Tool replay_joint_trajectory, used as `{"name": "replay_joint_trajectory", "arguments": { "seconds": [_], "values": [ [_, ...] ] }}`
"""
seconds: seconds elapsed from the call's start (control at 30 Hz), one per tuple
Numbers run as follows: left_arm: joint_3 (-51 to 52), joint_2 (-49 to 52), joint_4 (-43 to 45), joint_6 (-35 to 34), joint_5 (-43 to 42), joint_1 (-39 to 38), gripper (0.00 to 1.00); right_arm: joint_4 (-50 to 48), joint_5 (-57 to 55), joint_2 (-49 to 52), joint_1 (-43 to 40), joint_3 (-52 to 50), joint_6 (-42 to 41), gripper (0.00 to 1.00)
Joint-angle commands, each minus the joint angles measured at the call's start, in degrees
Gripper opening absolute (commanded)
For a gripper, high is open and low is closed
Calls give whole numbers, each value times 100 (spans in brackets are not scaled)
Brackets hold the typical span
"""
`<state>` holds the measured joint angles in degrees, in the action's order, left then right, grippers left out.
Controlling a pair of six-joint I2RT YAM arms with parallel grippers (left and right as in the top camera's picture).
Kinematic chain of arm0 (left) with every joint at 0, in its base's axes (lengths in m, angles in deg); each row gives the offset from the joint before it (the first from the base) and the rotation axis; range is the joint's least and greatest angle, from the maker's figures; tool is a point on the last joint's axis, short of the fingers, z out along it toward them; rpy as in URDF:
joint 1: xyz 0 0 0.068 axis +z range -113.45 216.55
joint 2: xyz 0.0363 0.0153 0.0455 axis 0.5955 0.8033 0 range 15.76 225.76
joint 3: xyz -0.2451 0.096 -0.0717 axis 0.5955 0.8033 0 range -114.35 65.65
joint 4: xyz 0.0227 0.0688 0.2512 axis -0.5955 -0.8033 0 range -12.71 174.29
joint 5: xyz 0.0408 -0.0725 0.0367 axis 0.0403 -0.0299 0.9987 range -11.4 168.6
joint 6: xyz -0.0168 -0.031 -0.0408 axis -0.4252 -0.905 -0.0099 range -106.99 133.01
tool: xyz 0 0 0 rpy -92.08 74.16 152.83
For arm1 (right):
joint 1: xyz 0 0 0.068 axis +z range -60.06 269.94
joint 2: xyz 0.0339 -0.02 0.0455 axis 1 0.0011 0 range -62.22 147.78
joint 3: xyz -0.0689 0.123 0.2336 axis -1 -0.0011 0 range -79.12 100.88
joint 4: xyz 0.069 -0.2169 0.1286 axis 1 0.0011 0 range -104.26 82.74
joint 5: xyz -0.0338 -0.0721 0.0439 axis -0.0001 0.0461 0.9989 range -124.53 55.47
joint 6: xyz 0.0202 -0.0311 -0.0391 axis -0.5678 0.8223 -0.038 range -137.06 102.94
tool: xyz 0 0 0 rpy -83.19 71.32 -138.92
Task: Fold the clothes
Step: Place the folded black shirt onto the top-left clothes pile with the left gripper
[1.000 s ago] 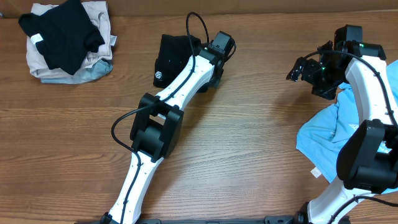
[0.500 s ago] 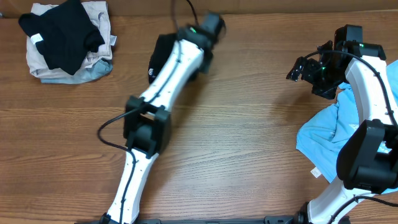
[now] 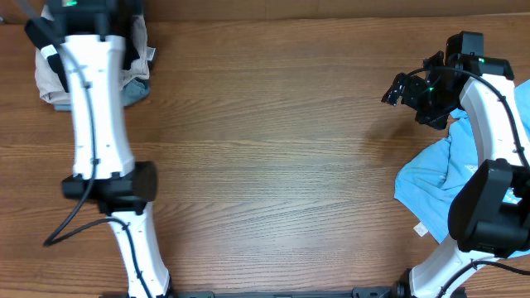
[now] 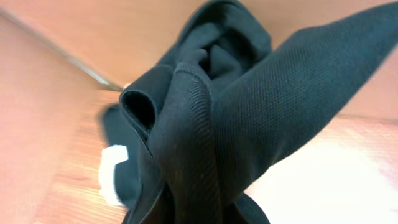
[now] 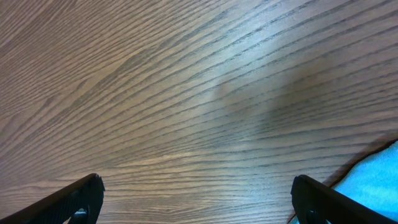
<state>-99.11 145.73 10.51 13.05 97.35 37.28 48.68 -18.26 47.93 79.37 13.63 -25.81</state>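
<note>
My left gripper is at the far back left, over a pile of clothes. In the left wrist view a bunched black T-shirt fills the frame and hangs from the jaws, which it hides. Under it lies another dark garment with a white tag. My right gripper is open and empty above bare wood at the right. A light blue T-shirt lies crumpled at the right edge, beside the right arm. Its corner shows in the right wrist view.
The pile at the back left holds beige, white and pale blue clothes with a black piece on top. The left arm stretches along the left side of the wooden table. The right arm's base stands at the front right.
My left arm has swung from the table's back middle to the far back left, taking the folded black T-shirt off the table and over the pile. The right arm has not moved.
</note>
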Motion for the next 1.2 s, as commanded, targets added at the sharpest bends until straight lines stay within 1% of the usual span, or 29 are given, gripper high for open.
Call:
{"name": "replay_joint_trajectory", "arguments": {
  "seconds": [0.0, 0.07, 0.17, 0.33, 0.43, 0.53, 0.57, 0.6, 0.67, 0.83, 0.9, 1.07, 1.17],
  "values": [
    [-192, -402, 369, 514, 122, 579, 4, -15, -11, -164, 0, 107, 11, 100],
    [-188, -396, 540, 761, 118, 872, 4, 17, -15, -164, 0, 107, 13, 100],
    [-175, -328, 693, 953, 114, 1231, 4, 22, -13, -164, 0, 107, 13, 100],
    [-173, -85, 1067, 1593, 114, 1770, 4, 31, -13, -164, 0, 107, 13, 100],
    [-173, 238, 1390, 1648, 81, 2063, 4, 35, -11, -164, 0, 107, 11, 100],
    [-173, 595, 1679, 1648, -284, 2223, 4, 35, -13, -164, 0, 107, -7, 100],
    [-173, 793, 1853, 1650, -503, 2253, 4, 37, -13, -164, 0, 107, -7, 100],
    [-173, 859, 1915, 1648, -549, 2256, 4, 39, -11, -164, 0, 107, -7, 100],
    [-173, 1226, 2282, 1648, -570, 2247, 4, 44, -11, -164, 0, 107, -7, 100],
    [-173, 1679, 2592, 1604, -575, 2192, 4, 57, -13, -164, 0, 107, -4, 100],
    [-173, 1792, 2618, 1530, -603, 2151, 4, 52, -13, -164, 0, 107, -7, 100],
    [-173, 1867, 2503, 1097, -732, 1963, 4, 57, -13, -164, 0, 107, -7, 100],
    [-173, 1867, 2345, 1099, -1123, 1692, 4, 52, -11, -164, 0, 107, -7, 100]
  ]
}}
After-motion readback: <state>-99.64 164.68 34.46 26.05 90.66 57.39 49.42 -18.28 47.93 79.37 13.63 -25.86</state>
